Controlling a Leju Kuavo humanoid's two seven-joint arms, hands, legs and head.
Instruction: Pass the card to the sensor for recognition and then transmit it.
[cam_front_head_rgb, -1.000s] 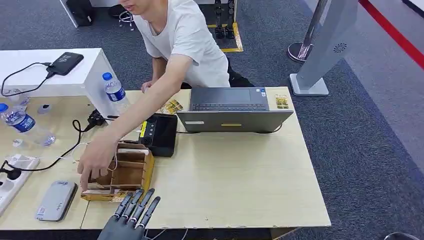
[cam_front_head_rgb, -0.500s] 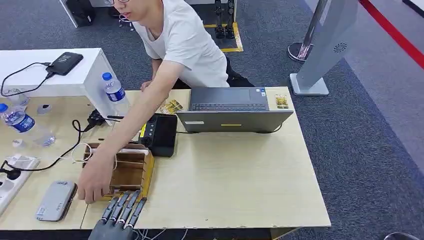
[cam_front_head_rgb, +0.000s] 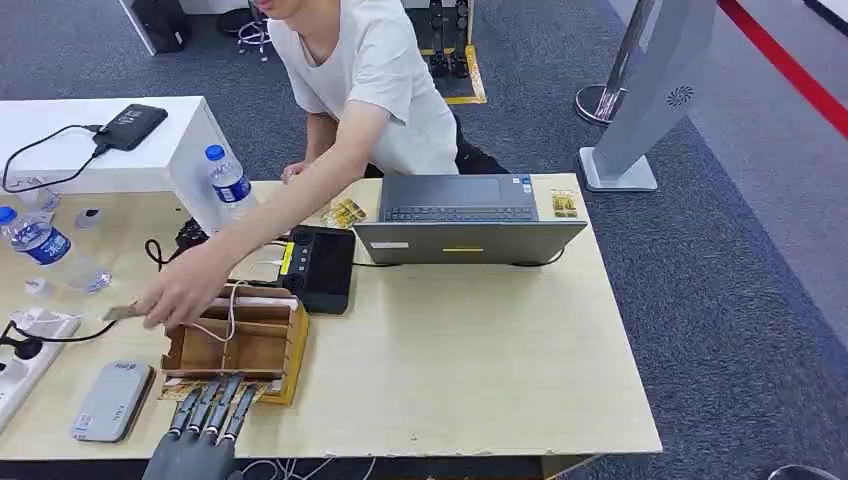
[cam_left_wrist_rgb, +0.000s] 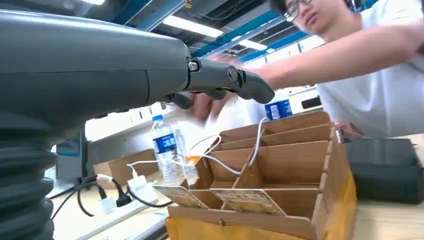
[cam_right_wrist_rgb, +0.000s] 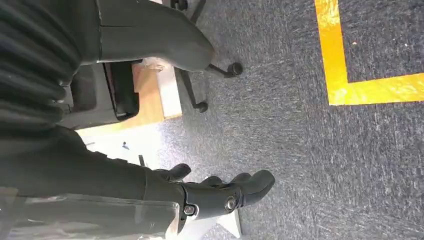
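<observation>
Left hand (cam_front_head_rgb: 203, 430) empty, fingers extended toward cardboard box (cam_front_head_rgb: 240, 346); cards (cam_left_wrist_rgb: 240, 199) flat at its near edge

Laptop (cam_front_head_rgb: 470, 225), water bottle (cam_front_head_rgb: 230, 185), power strip (cam_front_head_rgb: 25, 362)

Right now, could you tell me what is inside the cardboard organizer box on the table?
The cardboard organizer box holds cards lying in its front slots, and a white cable drapes across its dividers. The left hand covers part of the front edge.

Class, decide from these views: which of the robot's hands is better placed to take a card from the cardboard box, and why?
Left. The left hand hovers at the cardboard box, right by the cards at its front edge. The right hand hangs down over the carpet, away from the table.
</observation>
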